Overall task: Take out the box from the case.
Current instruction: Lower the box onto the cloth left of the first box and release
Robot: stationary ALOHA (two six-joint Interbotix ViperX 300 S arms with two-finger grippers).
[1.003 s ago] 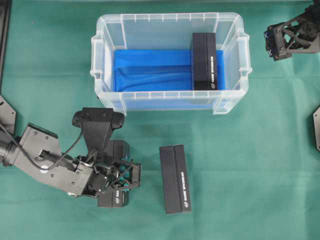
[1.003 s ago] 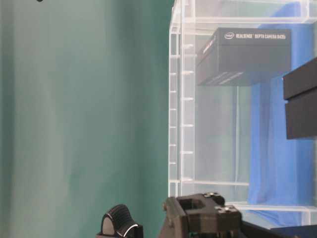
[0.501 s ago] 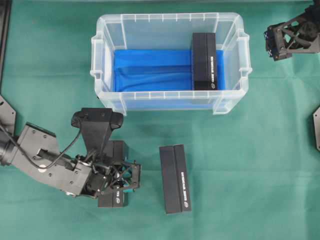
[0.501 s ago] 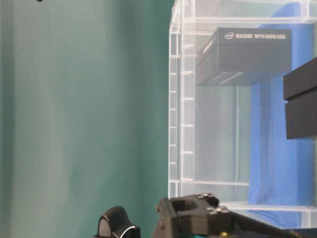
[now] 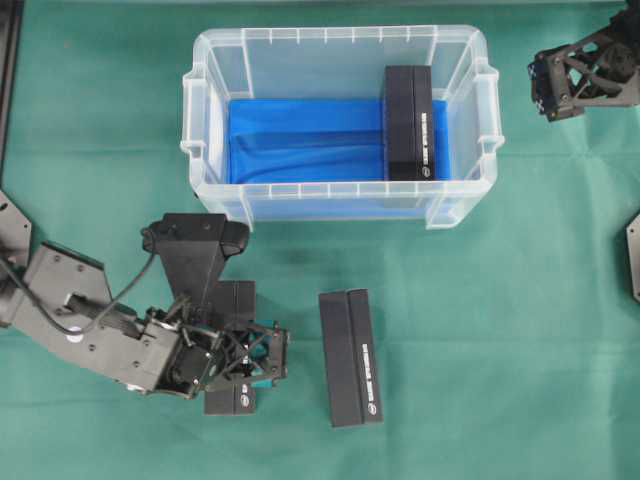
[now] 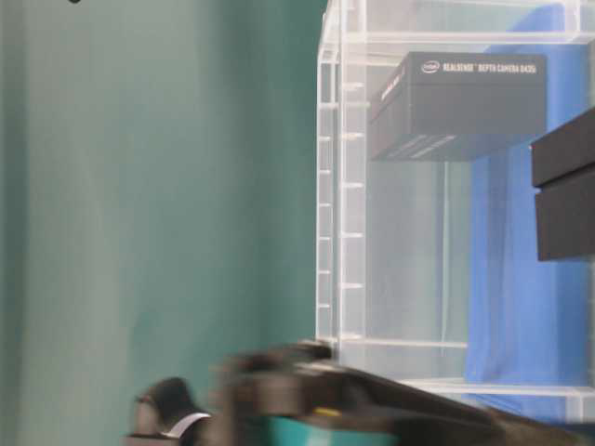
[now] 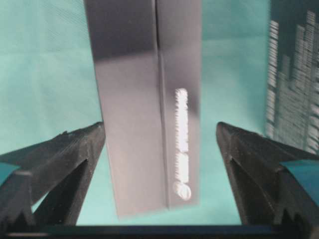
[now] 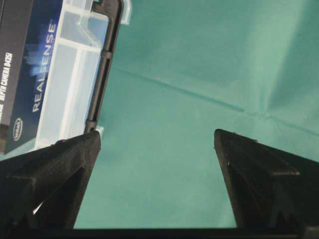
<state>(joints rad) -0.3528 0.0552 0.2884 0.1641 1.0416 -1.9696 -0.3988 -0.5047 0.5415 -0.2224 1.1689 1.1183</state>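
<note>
The clear case [image 5: 205, 45] with a blue sheet stands at the back centre. One black box [image 5: 408, 122] lies inside it at the right end, also seen through the wall as the box [image 6: 465, 102]. My left gripper [image 5: 243, 362] hangs open over a second black box [image 5: 238, 300] lying on the green cloth near the front left. In the left wrist view this box [image 7: 144, 109] sits between the spread fingers with cloth showing on both sides. My right gripper [image 5: 545, 85] is open and holds nothing at the back right, beside the case.
A third black box [image 5: 350, 357] lies on the cloth just right of the left gripper and shows as the box [image 7: 294, 74]. The case's corner and handle [image 8: 75, 74] stand left of the right gripper [image 8: 155, 134]. A black frame edge [image 5: 8, 60] runs at far left.
The left gripper's jaws have spread wide and let go of the box under them. The left arm has shifted slightly toward the front. The right arm has not moved.
</note>
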